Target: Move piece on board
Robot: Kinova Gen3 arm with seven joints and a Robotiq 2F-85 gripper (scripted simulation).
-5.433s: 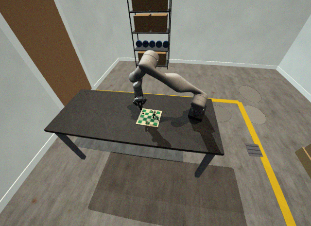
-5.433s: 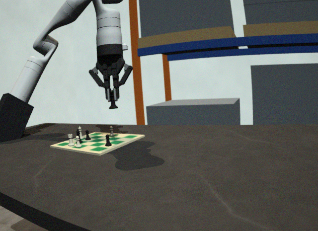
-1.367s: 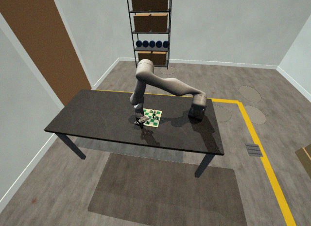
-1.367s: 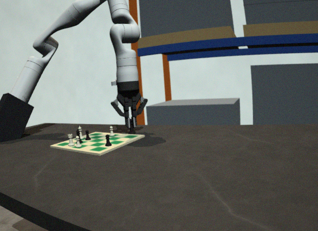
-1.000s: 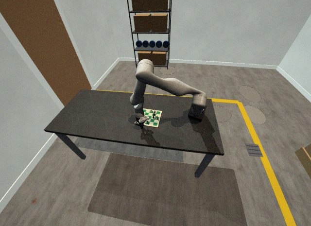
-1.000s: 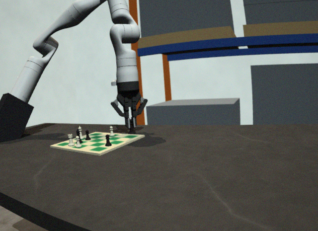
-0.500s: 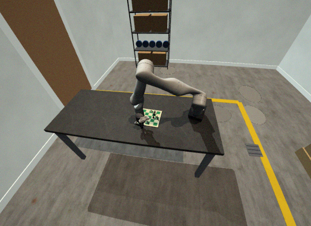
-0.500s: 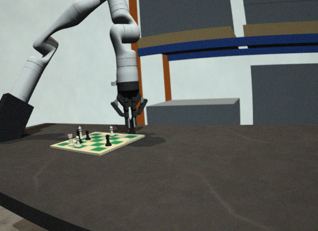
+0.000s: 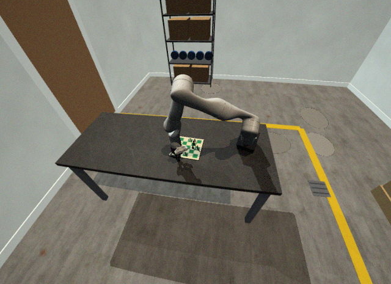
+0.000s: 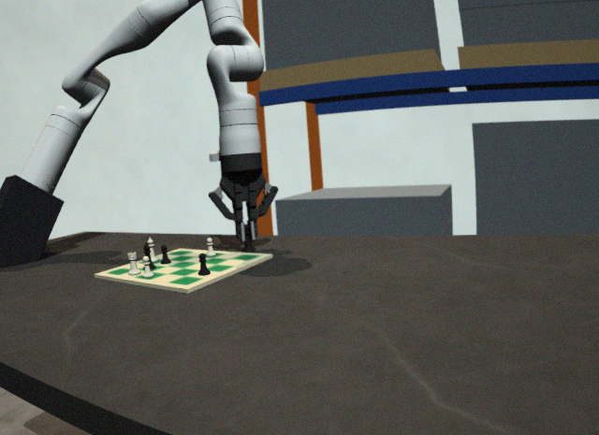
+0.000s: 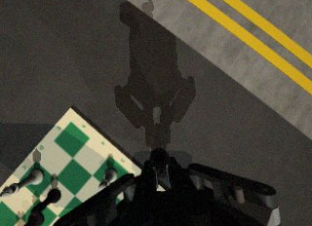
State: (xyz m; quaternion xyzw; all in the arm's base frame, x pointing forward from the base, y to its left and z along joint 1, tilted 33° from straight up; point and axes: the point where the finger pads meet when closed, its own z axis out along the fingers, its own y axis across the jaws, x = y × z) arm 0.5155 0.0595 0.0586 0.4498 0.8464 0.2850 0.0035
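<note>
One dark chess piece point(image 11: 159, 164) sits clamped between the nearly closed fingers point(image 10: 240, 226) of the gripper point(image 10: 247, 233). Most of it is hidden by the finger pads; only its rounded top shows in the wrist view, and its type cannot be made out. Long axis appears vertical, in line with the fingers, head up toward the wrist; its base is hidden. In the exterior view, whether the base touches the table point(image 10: 387, 324) below the fingertips cannot be told.

Position: just off the corner of the green-and-cream board point(image 10: 186, 284), over bare tabletop.

Board contents, all to one side of the fingers: a white pawn point(image 10: 210, 247) nearest, then a black pawn point(image 10: 203, 265), a further black pawn point(image 10: 165, 254), a white rook point(image 10: 132, 263), a white pawn point(image 10: 146, 267), plus a white and a dark piece overlapping behind. All stand upright. Edge letters are too small to read.

The arm point(image 10: 239, 107) descends vertically to the gripper.
</note>
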